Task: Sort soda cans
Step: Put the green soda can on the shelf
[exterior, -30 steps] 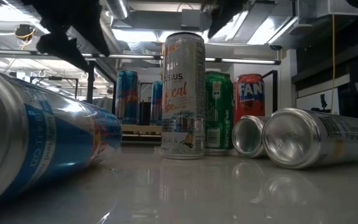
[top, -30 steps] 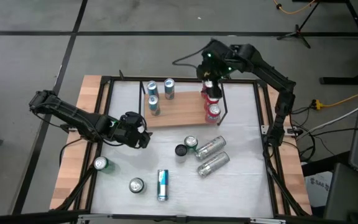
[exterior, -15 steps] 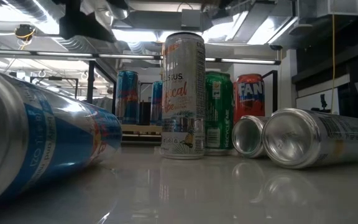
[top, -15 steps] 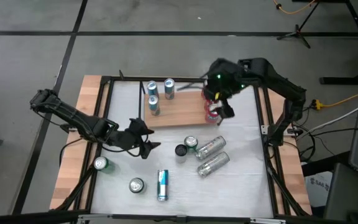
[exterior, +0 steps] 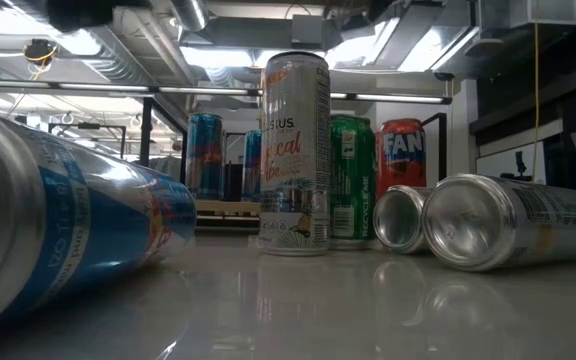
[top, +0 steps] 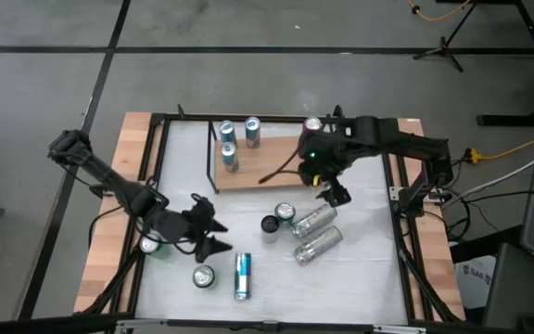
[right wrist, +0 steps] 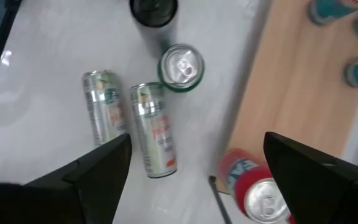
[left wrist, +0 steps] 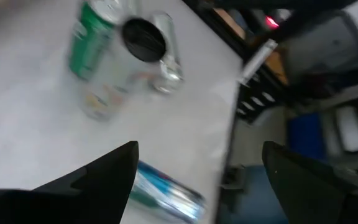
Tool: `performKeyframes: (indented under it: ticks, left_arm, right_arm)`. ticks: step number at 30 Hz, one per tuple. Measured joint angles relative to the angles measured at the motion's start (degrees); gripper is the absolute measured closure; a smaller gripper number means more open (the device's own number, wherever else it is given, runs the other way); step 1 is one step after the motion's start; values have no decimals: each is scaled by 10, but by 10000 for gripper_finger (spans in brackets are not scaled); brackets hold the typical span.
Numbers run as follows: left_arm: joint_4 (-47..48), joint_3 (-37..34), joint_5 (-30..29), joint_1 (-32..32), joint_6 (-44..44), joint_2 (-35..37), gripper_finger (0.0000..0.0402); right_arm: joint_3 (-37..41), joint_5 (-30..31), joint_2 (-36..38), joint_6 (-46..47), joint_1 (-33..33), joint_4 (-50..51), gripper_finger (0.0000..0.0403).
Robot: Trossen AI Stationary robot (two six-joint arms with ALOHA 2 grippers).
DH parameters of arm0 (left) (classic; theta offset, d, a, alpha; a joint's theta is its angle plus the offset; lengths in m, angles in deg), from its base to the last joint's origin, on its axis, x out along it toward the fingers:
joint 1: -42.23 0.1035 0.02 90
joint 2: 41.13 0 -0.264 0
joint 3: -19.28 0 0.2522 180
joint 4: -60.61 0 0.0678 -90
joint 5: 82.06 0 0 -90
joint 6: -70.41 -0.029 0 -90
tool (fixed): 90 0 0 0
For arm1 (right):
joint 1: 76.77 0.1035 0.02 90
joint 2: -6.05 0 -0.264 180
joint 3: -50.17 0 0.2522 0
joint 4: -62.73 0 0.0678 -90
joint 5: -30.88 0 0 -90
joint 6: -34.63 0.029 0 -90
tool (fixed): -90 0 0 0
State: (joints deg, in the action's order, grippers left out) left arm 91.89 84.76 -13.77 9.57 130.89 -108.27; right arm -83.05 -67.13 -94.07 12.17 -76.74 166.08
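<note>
My left gripper point(top: 211, 229) hangs open over the table's near left part, between an upright green can point(top: 151, 244), an upright silver can point(top: 202, 276) and a blue can point(top: 242, 276) lying on its side. My right gripper point(top: 334, 188) is open above the near edge of the wooden board point(top: 267, 167). Below it, the right wrist view shows a red can point(right wrist: 253, 186), a green can point(right wrist: 182, 67), a black can point(right wrist: 154, 7) and two silver cans point(right wrist: 154, 127) lying on their sides. Three blue cans point(top: 230, 144) stand on the board's left part.
A dark frame point(top: 156, 121) runs around the table. One red can point(top: 313, 125) stands at the board's far right corner. The right arm covers the rest of the board's right end. Bare white tabletop point(top: 360, 288) lies at the near right.
My right gripper has swung from the far edge, over the red cans, toward the near edge and now hangs past the board's near side. My left gripper has swung toward the table's near edge and tipped up toward level. Both stay open. No can has moved.
</note>
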Motion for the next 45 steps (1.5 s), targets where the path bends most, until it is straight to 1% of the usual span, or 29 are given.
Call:
performKeyframes:
  ticks: [4,8,11,13,16,20,24,28,38,45]
  left_arm:
    - [41,42,22,-22,54,0,66]
    - [149,100,39,-35,125,0,66]
    - [224,131,48,-44,175,0,66]
    - [256,140,53,-50,204,0,66]
    - [291,143,83,-61,250,0,66]
    - [332,143,115,-79,296,-22,66]
    - [336,143,160,-89,309,-61,66]
    - [333,143,180,-96,306,-99,66]
    - [305,143,178,-116,291,-154,67]
    - [282,143,175,-121,289,-177,67]
  right_arm:
    - [23,0,0,13,13,-16,47]
    - [38,0,0,14,21,-30,47]
    - [47,2,0,17,22,-40,47]
    - [49,3,0,17,22,-45,47]
    - [49,3,0,29,22,-45,47]
    - [49,3,0,32,22,-45,47]
    - [49,3,0,32,22,-49,47]
    - [49,3,0,32,22,-69,47]
    - [49,3,0,32,22,-73,47]
    - [49,3,0,32,22,-75,47]
